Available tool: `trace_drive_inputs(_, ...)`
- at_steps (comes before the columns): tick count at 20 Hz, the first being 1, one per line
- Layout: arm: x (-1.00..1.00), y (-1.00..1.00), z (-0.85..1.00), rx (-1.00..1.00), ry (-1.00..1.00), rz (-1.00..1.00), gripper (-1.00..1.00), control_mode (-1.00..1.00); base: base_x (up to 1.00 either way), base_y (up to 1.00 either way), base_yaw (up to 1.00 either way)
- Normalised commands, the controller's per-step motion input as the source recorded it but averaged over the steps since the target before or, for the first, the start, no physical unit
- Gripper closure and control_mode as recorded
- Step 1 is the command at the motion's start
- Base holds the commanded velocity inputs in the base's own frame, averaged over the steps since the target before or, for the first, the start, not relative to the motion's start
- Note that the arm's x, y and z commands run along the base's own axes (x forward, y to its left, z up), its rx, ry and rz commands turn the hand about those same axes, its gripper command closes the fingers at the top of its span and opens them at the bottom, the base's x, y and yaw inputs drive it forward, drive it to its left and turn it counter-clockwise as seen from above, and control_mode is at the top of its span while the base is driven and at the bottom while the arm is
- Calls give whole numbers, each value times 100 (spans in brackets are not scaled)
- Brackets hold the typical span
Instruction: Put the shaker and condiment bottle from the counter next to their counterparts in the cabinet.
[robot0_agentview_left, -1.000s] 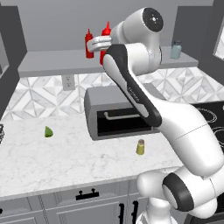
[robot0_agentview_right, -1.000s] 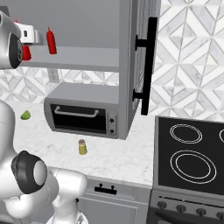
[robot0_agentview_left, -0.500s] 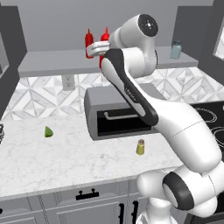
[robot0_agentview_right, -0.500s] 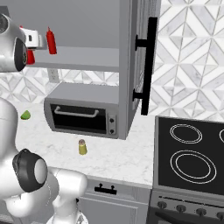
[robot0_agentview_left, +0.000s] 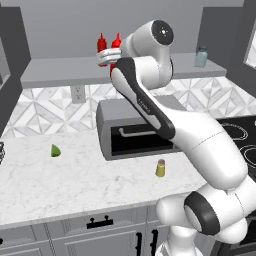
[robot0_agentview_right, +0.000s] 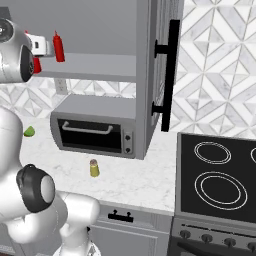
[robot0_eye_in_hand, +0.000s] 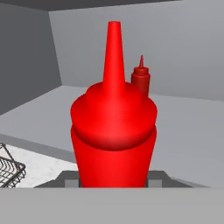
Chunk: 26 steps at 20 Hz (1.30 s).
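Observation:
My gripper (robot0_eye_in_hand: 113, 178) is shut on the red condiment bottle (robot0_eye_in_hand: 113, 131), held upright over the front part of the cabinet shelf (robot0_eye_in_hand: 188, 131). The second red bottle (robot0_eye_in_hand: 141, 79) stands just behind it and slightly to the right. In the left base view the held bottle (robot0_agentview_left: 116, 43) is close beside that counterpart (robot0_agentview_left: 101, 43), with the gripper (robot0_agentview_left: 113, 57) at shelf height. The olive-yellow shaker (robot0_agentview_left: 160, 168) stands on the counter (robot0_agentview_left: 75, 185) in front of the toaster oven, also seen as shaker (robot0_agentview_right: 94, 168). The teal-grey shaker (robot0_agentview_left: 201, 56) stands at the shelf's right end.
A grey toaster oven (robot0_agentview_left: 135, 132) sits under the shelf. A green lime wedge (robot0_agentview_left: 55, 150) lies on the counter's left. The cabinet door (robot0_agentview_right: 161, 75) stands open beside the black stove (robot0_agentview_right: 220, 175). A wire basket (robot0_eye_in_hand: 11, 168) sits low at the counter's left.
The hand with the red bottle has moved left along the shelf, closing in on the other red bottle. The shaker on the counter has not moved.

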Motion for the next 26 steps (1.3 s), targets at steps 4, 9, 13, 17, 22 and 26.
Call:
trace_drive_inputs(4, 33, 11, 0, 0, 2, 0, 100, -100, 0, 0, 0)
trace_drive_inputs(9, 33, 6, 0, 0, 0, 0, 100, -100, 0, 0, 0)
trace_drive_inputs(13, 32, 7, 0, 0, 0, 0, 100, -100, 0, 0, 0)
trace_drive_inputs(17, 34, 8, -6, 0, 2, 0, 100, -100, 0, 0, 0)
trace_drive_inputs(22, 41, 14, -21, 0, 6, 0, 100, -100, 0, 0, 0)
trace_drive_inputs(26, 38, 11, -13, 0, 2, 0, 100, -100, 0, 0, 0)
